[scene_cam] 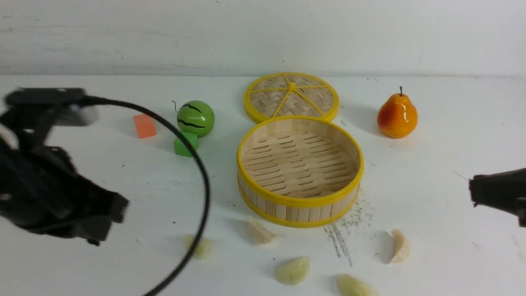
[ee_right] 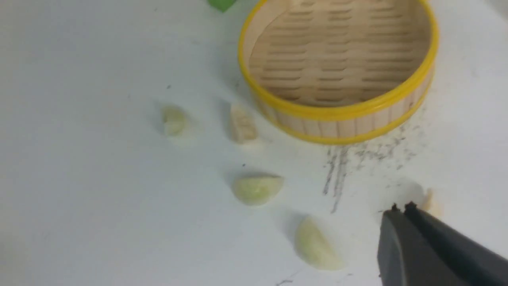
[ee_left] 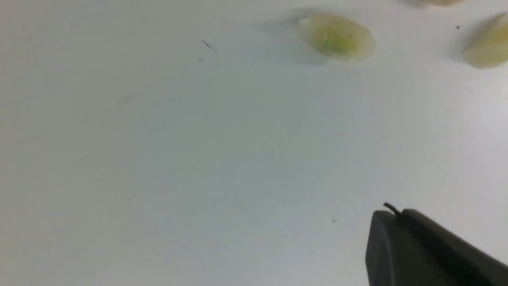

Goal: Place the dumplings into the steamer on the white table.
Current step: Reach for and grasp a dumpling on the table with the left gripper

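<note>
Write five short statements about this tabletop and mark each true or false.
1. The steamer holds nothing. True.
2. The lid sits on top of the steamer. False: it lies flat behind it.
3. All five dumplings lie on the white table. True.
4. The pear stands on the steamer's left. False: it stands on its right.
5. The left gripper and right gripper are both shut, holding nothing. True.

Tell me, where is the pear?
In the front view the pear stands upright on the table, far back on the right, just right of the lid and beyond the steamer.
</note>
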`<action>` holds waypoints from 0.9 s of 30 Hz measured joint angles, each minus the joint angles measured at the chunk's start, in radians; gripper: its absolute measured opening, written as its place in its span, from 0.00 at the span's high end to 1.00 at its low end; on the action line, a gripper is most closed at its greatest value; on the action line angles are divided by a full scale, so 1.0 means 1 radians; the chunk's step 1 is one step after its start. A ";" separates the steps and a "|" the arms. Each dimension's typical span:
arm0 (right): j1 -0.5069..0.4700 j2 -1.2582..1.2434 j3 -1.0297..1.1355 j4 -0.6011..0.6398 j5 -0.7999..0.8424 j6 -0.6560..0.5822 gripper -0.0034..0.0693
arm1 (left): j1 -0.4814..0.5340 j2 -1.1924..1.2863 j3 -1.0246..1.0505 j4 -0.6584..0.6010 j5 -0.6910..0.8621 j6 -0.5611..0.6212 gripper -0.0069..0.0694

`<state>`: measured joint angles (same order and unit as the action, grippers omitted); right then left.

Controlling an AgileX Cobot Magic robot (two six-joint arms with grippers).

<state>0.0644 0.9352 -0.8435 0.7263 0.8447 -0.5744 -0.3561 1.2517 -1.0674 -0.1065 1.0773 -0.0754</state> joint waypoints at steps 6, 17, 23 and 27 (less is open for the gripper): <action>0.053 0.024 -0.006 -0.007 0.013 -0.017 0.97 | -0.110 0.193 -0.040 0.043 -0.093 -0.111 0.66; 0.056 0.012 -0.007 -0.024 0.014 -0.031 0.97 | -0.118 0.483 -0.050 0.086 -0.434 -0.665 0.12; 0.056 0.012 -0.006 -0.027 0.015 -0.031 0.96 | -0.118 0.569 -0.053 0.121 -0.509 -0.706 0.15; 0.056 0.010 -0.006 -0.027 0.015 -0.031 0.96 | -0.118 0.603 -0.056 0.123 -0.506 -0.708 0.20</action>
<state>0.1207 0.9451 -0.8496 0.6991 0.8599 -0.6054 -0.4737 1.8550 -1.1237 0.0168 0.5714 -0.7834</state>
